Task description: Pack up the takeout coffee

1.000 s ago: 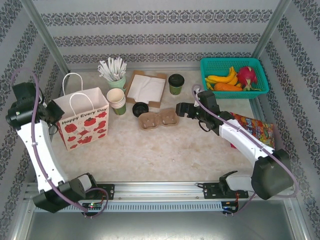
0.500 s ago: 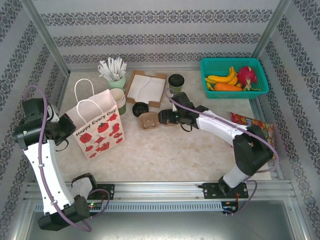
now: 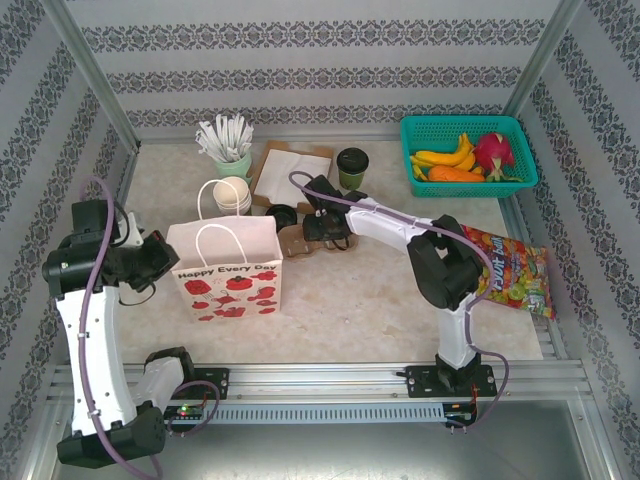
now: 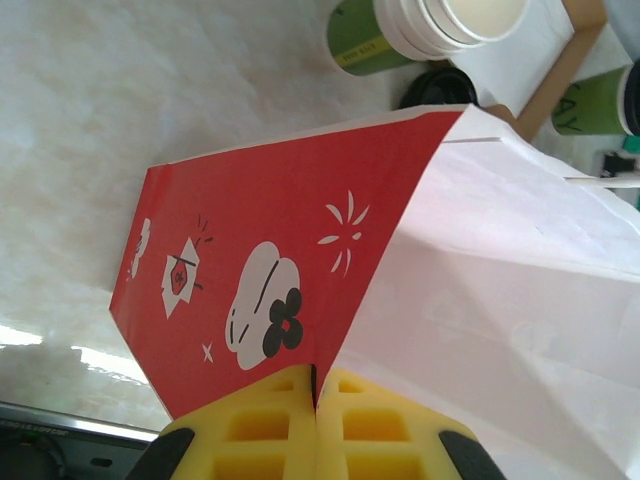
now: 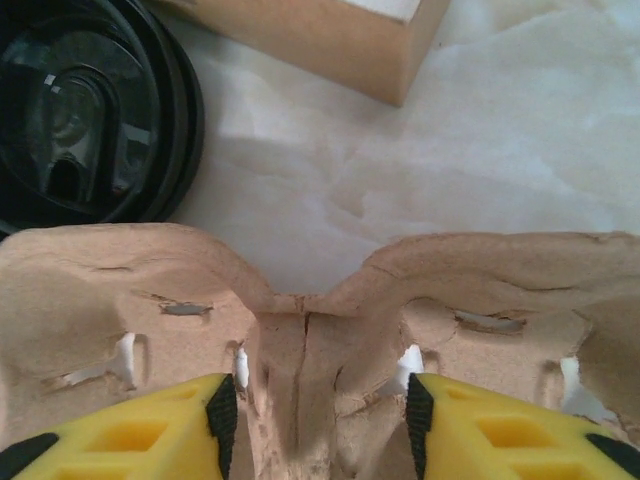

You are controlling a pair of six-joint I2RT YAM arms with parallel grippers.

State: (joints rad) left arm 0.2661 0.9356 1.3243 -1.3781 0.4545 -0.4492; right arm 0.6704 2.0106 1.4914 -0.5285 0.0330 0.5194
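One takeout coffee [image 3: 352, 167], an olive-green cup with a black lid, stands at the back of the table; it also shows as a green cup [image 4: 590, 100] in the left wrist view. The white paper bag [image 3: 228, 268] with red prints stands upright at front left. My left gripper [image 3: 170, 262] is shut on its left edge, the yellow pads [image 4: 270, 430] pinching the fold between its red side [image 4: 270, 270] and its white side. My right gripper [image 3: 328, 235] is over the brown cup carrier [image 3: 296, 242]. Its jaws [image 5: 313, 420] stand open astride the carrier's middle ridge [image 5: 320, 340], with slim gaps at both pads.
A loose black lid [image 3: 281, 214] lies next to the carrier. A stack of cream cups [image 3: 232, 195], a mint cup of white sticks [image 3: 230, 150] and a cardboard tray of napkins [image 3: 293, 175] stand behind the bag. A teal fruit basket [image 3: 515, 130] and a snack bag [image 3: 515, 272] are at right.
My left arm has dragged the bag rightward and nearer the front. My right arm has swung left, bringing its gripper over the cup carrier.
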